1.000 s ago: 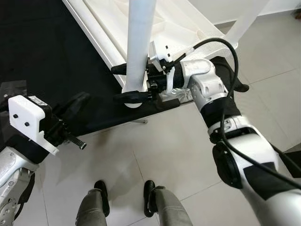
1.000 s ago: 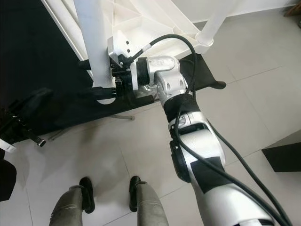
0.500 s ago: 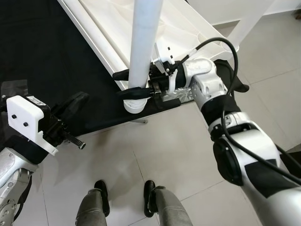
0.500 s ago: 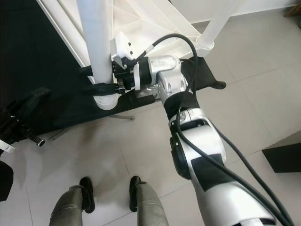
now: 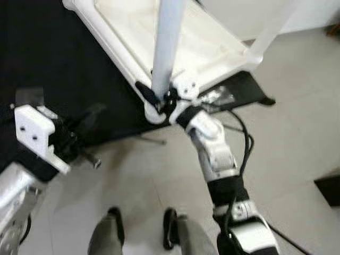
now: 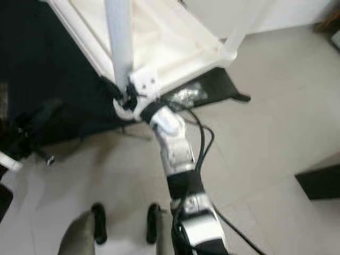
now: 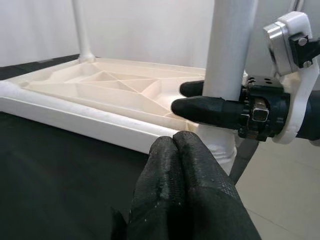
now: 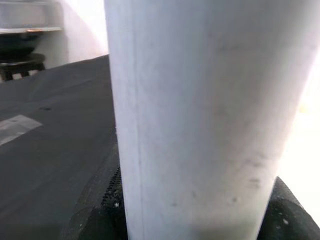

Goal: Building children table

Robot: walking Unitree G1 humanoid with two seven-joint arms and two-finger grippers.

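An upturned white tabletop (image 5: 127,32) lies on a black mat (image 5: 53,64). A white table leg (image 5: 167,48) stands upright at its near corner. My right gripper (image 5: 156,98) is shut on the leg just above its base, with one black finger (image 7: 205,110) on each side. The leg (image 8: 200,115) stands close up in the right wrist view. My left gripper (image 5: 93,114) hovers low over the mat to the left of that corner, apart from the leg. Its fingertips (image 7: 172,155) are pressed together on nothing. A second leg (image 5: 271,26) stands at the far right corner.
Pale tiled floor (image 5: 287,138) runs in front of and to the right of the mat. A crumpled clear bag (image 5: 218,95) lies on the mat by the near corner. My two feet (image 5: 114,223) stand on the tiles. A dark object (image 5: 329,186) sits at the right edge.
The head camera has hardly moved, but its picture has blurred. My right arm now reaches out straighter, still gripping the leg at the tabletop's near corner. The left arm has hardly moved.
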